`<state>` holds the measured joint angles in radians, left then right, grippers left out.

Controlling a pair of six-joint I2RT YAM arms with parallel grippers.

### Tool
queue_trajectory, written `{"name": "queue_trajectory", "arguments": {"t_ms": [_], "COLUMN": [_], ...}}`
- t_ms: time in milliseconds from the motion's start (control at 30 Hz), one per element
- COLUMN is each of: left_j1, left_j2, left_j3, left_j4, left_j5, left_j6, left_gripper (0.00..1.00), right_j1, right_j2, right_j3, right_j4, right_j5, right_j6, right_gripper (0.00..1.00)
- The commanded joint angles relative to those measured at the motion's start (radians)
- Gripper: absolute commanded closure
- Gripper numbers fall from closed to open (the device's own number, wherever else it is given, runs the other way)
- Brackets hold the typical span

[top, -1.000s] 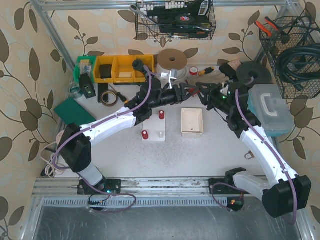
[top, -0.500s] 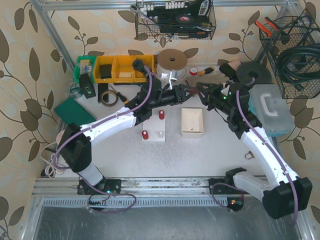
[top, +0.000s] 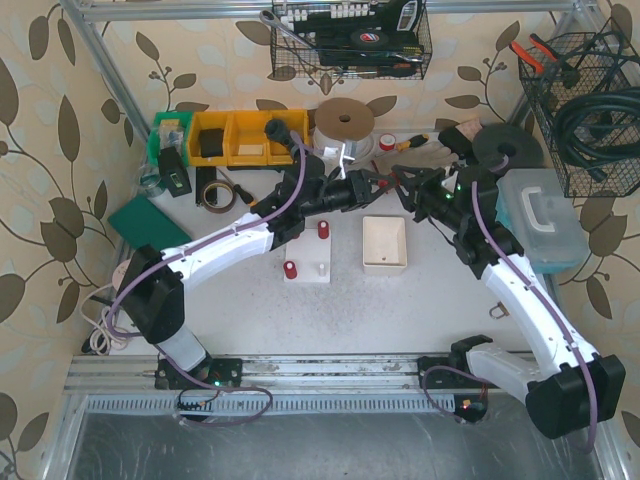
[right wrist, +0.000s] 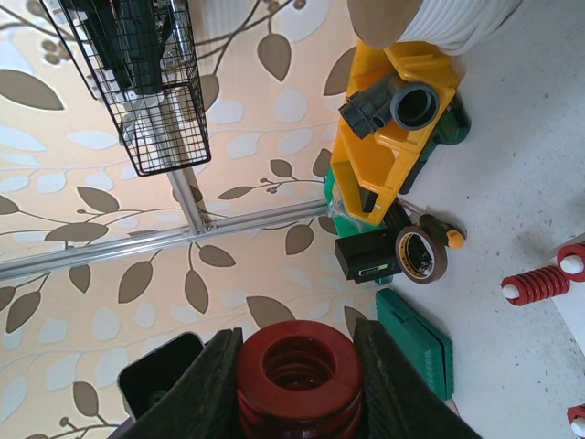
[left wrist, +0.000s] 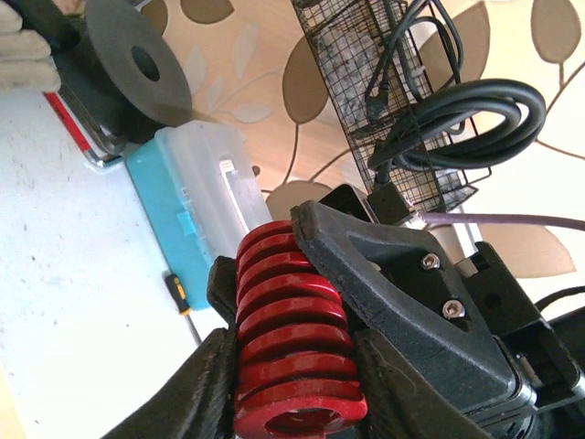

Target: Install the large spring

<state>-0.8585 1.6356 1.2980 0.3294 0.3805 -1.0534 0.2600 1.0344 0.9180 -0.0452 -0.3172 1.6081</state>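
Large spring (left wrist: 292, 338) hangs in mid-air over the far middle of the table, caught between your two grippers, so you are at the hand-over step. On the left, the left gripper (left wrist: 292, 402) has its fingers (left wrist: 206, 389) pressed to both sides of the coils. On the right, the right gripper (right wrist: 297, 384) pinches the same spring, seen end-on between its fingers. Next, I judge, you need one gripper to let go while the other holds firm, then carry the spring down to the white block (top: 306, 252) just nearer. Against a second ago, your left jaws have drawn in from a wider stance, and both arms sit almost where they were.
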Motion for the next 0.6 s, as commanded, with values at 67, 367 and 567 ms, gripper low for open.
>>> {"name": "queue_trajectory", "arguments": {"t_ms": [67, 367, 567], "left_j1": [-0.011, -0.009, 0.003], "left_j2": [-0.008, -0.048, -0.119], "left_j3": [0.042, 0.094, 0.172], "left_j4": [0.013, -0.2, -0.577], "left_j5": [0.023, 0.006, -0.02], "left_j6": [0.008, 0.097, 0.258], "left_gripper": [0.75, 1.0, 1.0], "right_j1": [0.005, 0.005, -0.003], "right_j2": [-0.026, -0.029, -0.027], "right_j3": [0.013, 0.076, 0.152], "right_j4": [0.002, -0.119, -0.367], "right_j5": [0.02, -0.008, -0.035], "right_j6": [0.026, -0.106, -0.396], "right_gripper": [1.0, 0.13, 0.04]}}
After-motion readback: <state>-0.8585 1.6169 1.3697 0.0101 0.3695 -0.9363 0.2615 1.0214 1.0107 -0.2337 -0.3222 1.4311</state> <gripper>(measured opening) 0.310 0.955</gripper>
